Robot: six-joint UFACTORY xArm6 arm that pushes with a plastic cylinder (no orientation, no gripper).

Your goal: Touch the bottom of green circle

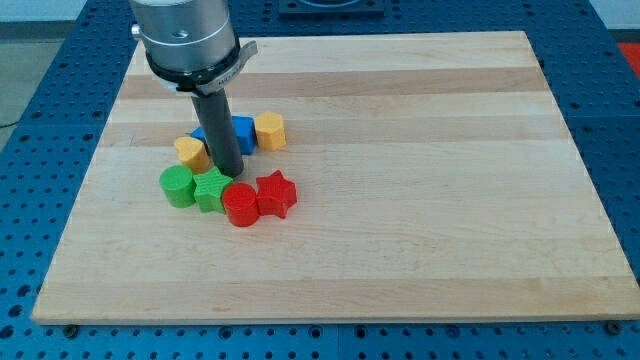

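The green circle (pixel 178 186) sits on the wooden board (pixel 420 200) at the view's left of a tight cluster. A green star (pixel 211 189) touches its right side. My tip (pixel 229 176) is just above the green star and the red circle (pixel 240 204), up and to the right of the green circle, not touching it. A red star (pixel 277 194) lies right of the red circle. A yellow heart (pixel 191 152) sits above the green circle. A blue block (pixel 239 132) is partly hidden behind the rod, with a yellow hexagon (pixel 270 130) to its right.
The arm's grey wrist (pixel 187 40) hangs over the board's top left. The board lies on a blue perforated table (pixel 615 130).
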